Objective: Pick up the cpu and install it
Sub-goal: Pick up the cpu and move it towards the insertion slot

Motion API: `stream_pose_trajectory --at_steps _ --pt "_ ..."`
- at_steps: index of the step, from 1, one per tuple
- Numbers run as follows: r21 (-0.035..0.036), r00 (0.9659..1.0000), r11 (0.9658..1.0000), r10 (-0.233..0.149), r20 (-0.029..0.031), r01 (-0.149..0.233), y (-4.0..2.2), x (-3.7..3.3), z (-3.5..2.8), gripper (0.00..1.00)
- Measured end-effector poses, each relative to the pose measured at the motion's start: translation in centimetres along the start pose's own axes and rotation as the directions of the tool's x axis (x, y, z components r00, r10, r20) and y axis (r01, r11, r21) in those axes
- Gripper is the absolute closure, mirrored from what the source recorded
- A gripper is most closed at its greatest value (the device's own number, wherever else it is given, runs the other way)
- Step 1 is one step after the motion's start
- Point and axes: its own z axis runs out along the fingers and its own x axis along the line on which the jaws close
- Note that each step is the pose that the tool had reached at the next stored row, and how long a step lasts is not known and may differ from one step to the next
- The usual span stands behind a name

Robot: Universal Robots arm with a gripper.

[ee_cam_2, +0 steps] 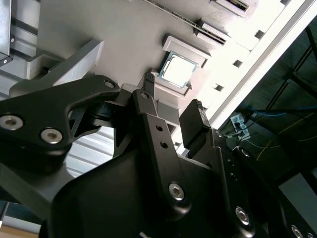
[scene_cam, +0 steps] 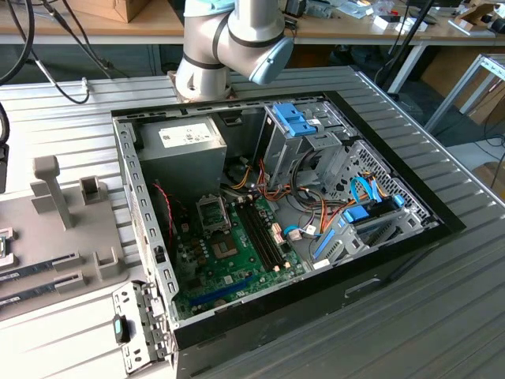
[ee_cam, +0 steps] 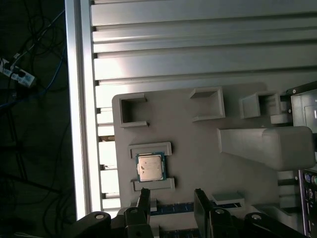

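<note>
The whole setup sits on a ribbed aluminium counter (scene_cam: 442,316), slats running right across it. Over on the exterior view's left there are some black cables (scene_cam: 47,63) draped on the slats. Below them is a flat grey fixture tray (scene_cam: 75,237) with posts and little pockets moulded in, and two long narrow sticks (scene_cam: 39,272) lying in it. Middle of that view is the open PC case (scene_cam: 316,292) on its side, with a grey power supply (scene_cam: 180,154) at the back and the green motherboard (scene_cam: 229,257) below it. Further right inside there's a tangle of orange and blue wiring. The arm (scene_cam: 233,39) rises behind the case, and wooden desks (scene_cam: 355,28) run along the back of the room. The cpu (ee_cam: 150,166) is on that grey tray, lying flat, shiny side up, cradled between two raised lips near the counter's edge. Past that edge it's dark floor (ee_cam: 34,163) with loose cords and a power strip (ee_cam: 15,74). The end effector (ee_cam: 172,197) hangs just beside the cpu, not touching it, fingers spread apart with nothing between them.
</note>
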Motion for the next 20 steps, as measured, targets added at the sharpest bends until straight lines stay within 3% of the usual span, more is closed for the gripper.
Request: stream_pose_trajectory --at_steps 12,20 --pt "-0.0001 1.0 1.0 0.0 0.0001 0.0 0.0 0.0 0.09 0.52" --pt "-0.0001 1.0 1.0 0.0 0.0 0.0 -0.03 0.02 0.61 0.52"
